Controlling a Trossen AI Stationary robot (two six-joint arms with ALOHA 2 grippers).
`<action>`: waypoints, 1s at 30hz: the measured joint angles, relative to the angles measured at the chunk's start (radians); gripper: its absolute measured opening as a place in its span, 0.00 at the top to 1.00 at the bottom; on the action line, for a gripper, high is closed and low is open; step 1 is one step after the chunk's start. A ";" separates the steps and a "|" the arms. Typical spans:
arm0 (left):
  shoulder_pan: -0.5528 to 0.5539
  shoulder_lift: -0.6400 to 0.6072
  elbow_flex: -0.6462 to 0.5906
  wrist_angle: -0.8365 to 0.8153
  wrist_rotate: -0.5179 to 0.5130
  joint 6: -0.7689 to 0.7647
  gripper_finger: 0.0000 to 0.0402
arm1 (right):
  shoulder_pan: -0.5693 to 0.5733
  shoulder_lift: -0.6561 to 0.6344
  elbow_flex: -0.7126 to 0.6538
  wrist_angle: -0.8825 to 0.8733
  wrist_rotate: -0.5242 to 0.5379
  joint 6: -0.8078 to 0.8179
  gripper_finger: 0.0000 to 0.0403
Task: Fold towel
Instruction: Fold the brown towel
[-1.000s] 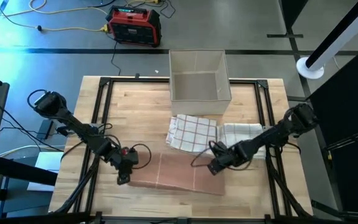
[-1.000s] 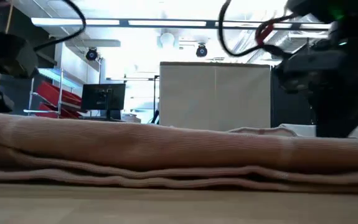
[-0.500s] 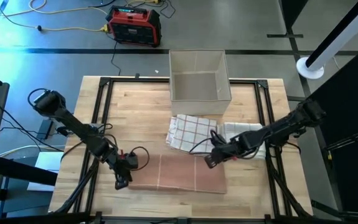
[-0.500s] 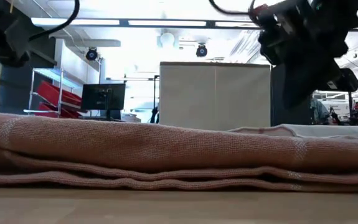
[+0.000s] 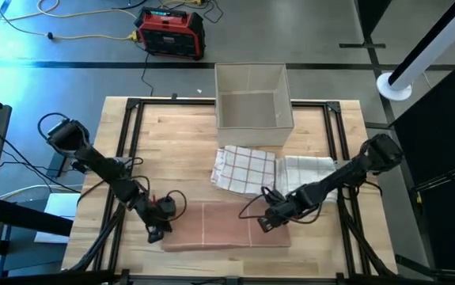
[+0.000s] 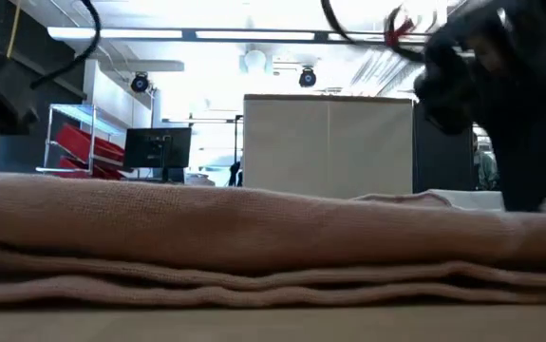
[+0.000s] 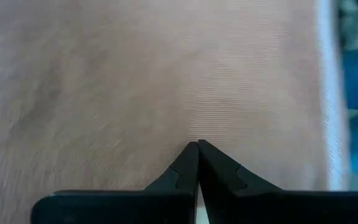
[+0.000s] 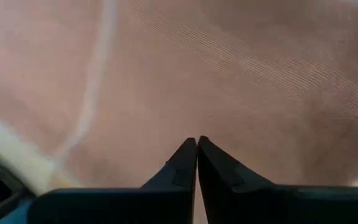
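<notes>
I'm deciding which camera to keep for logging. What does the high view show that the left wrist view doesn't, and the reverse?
Only the high view shows the whole layout: the wooden table, the open box at its far edge, a checked towel and a white towel beyond the pink one, and the right hand at the pink towel's right end.

Only the left wrist view shows the cloth's fine ribbed weave and that the left hand has its fingers shut together, tips against the fabric.

Both show the pink towel and the left hand at its left end.
</notes>
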 joint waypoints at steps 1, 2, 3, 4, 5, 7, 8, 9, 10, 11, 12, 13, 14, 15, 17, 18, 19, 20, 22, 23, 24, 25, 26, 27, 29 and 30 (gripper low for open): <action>-0.001 -0.001 0.002 0.006 0.000 0.007 1.00 | 0.000 -0.004 0.029 -0.046 0.020 -0.002 1.00; 0.001 -0.007 0.002 -0.005 0.001 0.008 1.00 | 0.000 -0.008 0.063 -0.094 0.042 -0.005 1.00; 0.005 -0.015 0.001 -0.024 -0.005 0.008 1.00 | 0.000 -0.009 0.099 -0.148 0.065 -0.015 1.00; 0.010 -0.025 -0.001 -0.043 -0.015 0.008 1.00 | 0.000 -0.009 0.139 -0.197 0.089 -0.029 1.00; 0.017 -0.037 -0.001 -0.056 -0.022 0.008 1.00 | 0.000 -0.009 0.182 -0.249 0.114 -0.042 1.00; 0.027 -0.075 0.003 -0.103 -0.031 0.019 1.00 | -0.002 -0.011 0.266 -0.339 0.159 -0.074 1.00; 0.035 -0.093 0.008 -0.132 -0.032 0.029 1.00 | -0.002 -0.011 0.308 -0.381 0.183 -0.086 1.00; 0.040 -0.113 0.016 -0.164 -0.036 0.041 1.00 | -0.002 -0.011 0.351 -0.431 0.208 -0.091 1.00; 0.043 -0.137 0.024 -0.205 -0.044 0.052 1.00 | -0.002 -0.011 0.392 -0.481 0.229 -0.096 1.00; 0.045 -0.163 0.035 -0.250 -0.054 0.065 1.00 | -0.002 -0.012 0.430 -0.521 0.248 -0.096 1.00; 0.049 -0.186 0.048 -0.292 -0.068 0.080 1.00 | -0.002 -0.012 0.466 -0.557 0.264 -0.091 1.00; 0.050 -0.211 0.064 -0.332 -0.081 0.094 1.00 | -0.002 -0.012 0.501 -0.597 0.274 -0.081 1.00; 0.050 -0.238 0.081 -0.382 -0.097 0.105 1.00 | -0.002 -0.012 0.531 -0.639 0.277 -0.076 1.00; 0.050 -0.267 0.099 -0.437 -0.113 0.118 1.00 | -0.002 -0.012 0.558 -0.670 0.277 -0.071 1.00; 0.050 -0.316 0.147 -0.530 -0.146 0.140 1.00 | -0.002 -0.012 0.600 -0.716 0.275 -0.058 1.00; 0.050 -0.341 0.170 -0.582 -0.158 0.149 1.00 | -0.002 -0.012 0.615 -0.743 0.272 -0.053 1.00; 0.050 -0.364 0.192 -0.631 -0.169 0.157 1.00 | -0.002 -0.012 0.626 -0.764 0.270 -0.046 1.00; 0.050 -0.384 0.214 -0.668 -0.175 0.164 1.00 | -0.002 -0.012 0.635 -0.778 0.269 -0.033 1.00; 0.049 -0.418 0.255 -0.728 -0.180 0.173 1.00 | -0.002 -0.012 0.647 -0.815 0.253 -0.016 1.00; 0.048 -0.433 0.273 -0.756 -0.181 0.175 1.00 | -0.002 -0.012 0.650 -0.832 0.236 -0.014 1.00; 0.048 -0.445 0.287 -0.779 -0.181 0.175 1.00 | -0.002 -0.012 0.651 -0.845 0.217 -0.013 1.00; 0.048 -0.454 0.298 -0.797 -0.181 0.175 1.00 | -0.002 -0.012 0.650 -0.856 0.197 -0.013 1.00; 0.048 -0.462 0.306 -0.813 -0.180 0.176 1.00 | -0.002 -0.012 0.649 -0.868 0.177 -0.013 1.00; 0.047 -0.467 0.307 -0.822 -0.175 0.176 1.00 | 0.000 -0.012 0.643 -0.881 0.160 -0.008 1.00; 0.041 -0.468 0.303 -0.839 -0.154 0.167 1.00 | 0.005 -0.012 0.626 -0.894 0.135 0.011 1.00; 0.034 -0.465 0.295 -0.841 -0.142 0.156 1.00 | 0.007 -0.011 0.615 -0.896 0.128 0.020 1.00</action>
